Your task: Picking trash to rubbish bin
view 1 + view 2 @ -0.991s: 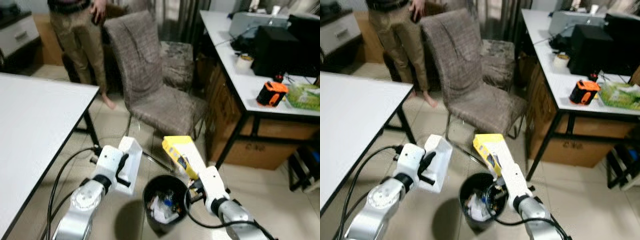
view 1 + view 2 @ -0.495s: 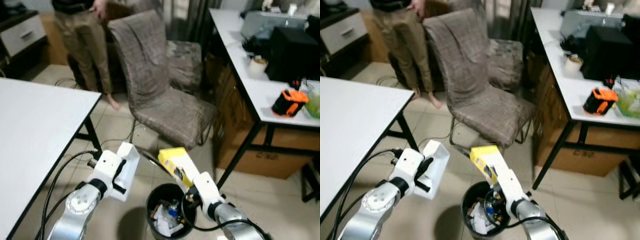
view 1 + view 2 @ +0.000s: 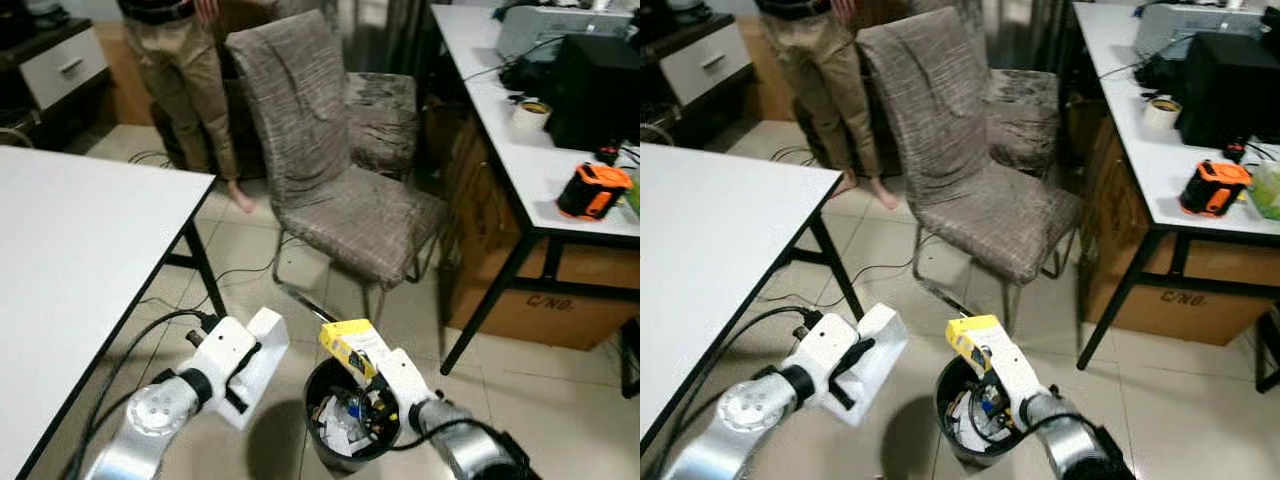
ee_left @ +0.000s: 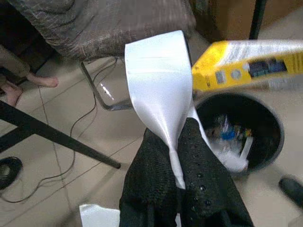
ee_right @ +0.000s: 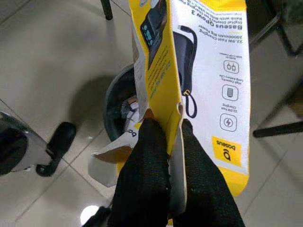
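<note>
A black round rubbish bin (image 3: 318,390) with trash inside stands on the tiled floor in front of me. My right gripper (image 5: 166,142) is shut on a yellow and white product box (image 3: 350,344), held over the bin's mouth. My left gripper (image 4: 177,156) is shut on a white flat box (image 3: 256,362), held just left of the bin. In the left wrist view the white box (image 4: 160,85), the yellow box (image 4: 246,64) and the bin (image 4: 258,113) all appear.
A grey fabric chair (image 3: 330,170) stands behind the bin. A white table (image 3: 70,260) is at the left, a desk (image 3: 530,150) with an orange tool (image 3: 592,188) and a black box at the right. A person's legs (image 3: 185,70) stand at the back.
The camera has shifted. The yellow box in my right gripper has come lower, down over the bin's mouth. The left gripper holds the white box as before.
</note>
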You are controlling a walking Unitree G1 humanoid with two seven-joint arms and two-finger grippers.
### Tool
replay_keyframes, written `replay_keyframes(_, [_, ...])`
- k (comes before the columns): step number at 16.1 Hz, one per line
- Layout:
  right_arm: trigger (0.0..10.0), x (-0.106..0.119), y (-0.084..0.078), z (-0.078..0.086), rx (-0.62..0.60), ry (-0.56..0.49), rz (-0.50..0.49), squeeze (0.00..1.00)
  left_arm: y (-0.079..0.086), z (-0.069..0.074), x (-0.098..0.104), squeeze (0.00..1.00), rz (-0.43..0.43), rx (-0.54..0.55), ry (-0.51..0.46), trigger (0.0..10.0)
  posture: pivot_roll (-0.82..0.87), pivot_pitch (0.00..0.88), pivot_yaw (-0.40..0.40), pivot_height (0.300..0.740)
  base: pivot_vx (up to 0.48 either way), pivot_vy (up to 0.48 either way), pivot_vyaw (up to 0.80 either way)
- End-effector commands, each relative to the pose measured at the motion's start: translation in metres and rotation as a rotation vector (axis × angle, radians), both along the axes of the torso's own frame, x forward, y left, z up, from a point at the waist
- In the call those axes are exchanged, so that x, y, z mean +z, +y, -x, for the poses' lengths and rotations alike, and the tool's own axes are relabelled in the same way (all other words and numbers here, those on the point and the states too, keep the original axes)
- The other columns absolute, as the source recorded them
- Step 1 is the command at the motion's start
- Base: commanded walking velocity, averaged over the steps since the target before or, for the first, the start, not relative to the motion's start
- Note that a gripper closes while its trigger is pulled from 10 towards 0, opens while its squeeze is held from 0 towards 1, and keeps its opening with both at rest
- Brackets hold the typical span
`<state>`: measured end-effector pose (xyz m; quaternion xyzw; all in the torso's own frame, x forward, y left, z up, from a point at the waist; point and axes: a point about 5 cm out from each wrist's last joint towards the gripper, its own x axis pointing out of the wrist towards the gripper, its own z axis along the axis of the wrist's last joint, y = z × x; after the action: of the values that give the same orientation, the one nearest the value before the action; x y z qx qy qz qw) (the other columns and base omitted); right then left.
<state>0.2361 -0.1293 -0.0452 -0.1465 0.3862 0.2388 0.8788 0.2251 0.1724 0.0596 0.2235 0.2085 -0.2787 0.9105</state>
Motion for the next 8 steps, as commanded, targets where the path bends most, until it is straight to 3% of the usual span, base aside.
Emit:
replay_keyframes(1, [10.0,0.003,-0.002,-0.007,-0.007,-0.017,0.003,0.0,-0.004,0.001,0.006,0.0,-0.019,-0.045,-0.01,10.0,0.03,0.072,-0.007,0.74,0.0,0.0,0.0])
replay_keyframes(3, [10.0,0.009,-0.006,-0.021,-0.008,-0.034,0.021,0.0,-0.003,0.001,0.012,0.0,-0.002,-0.028,-0.012,10.0,0.04,0.08,-0.017,0.74,0.0,0.0,0.0])
replay_keyframes(7, [10.0,0.015,-0.009,-0.031,-0.013,-0.067,0.032,0.0,-0.004,0.003,0.015,0.0,-0.017,-0.027,-0.029,10.0,0.05,0.086,-0.025,0.74,0.0,0.0,0.0])
replay_keyframes(8, [10.0,0.015,-0.01,-0.032,-0.013,-0.073,0.034,0.55,-0.004,0.003,0.015,0.0,-0.016,-0.023,-0.029,10.0,0.05,0.085,-0.025,0.74,0.0,0.0,0.0])
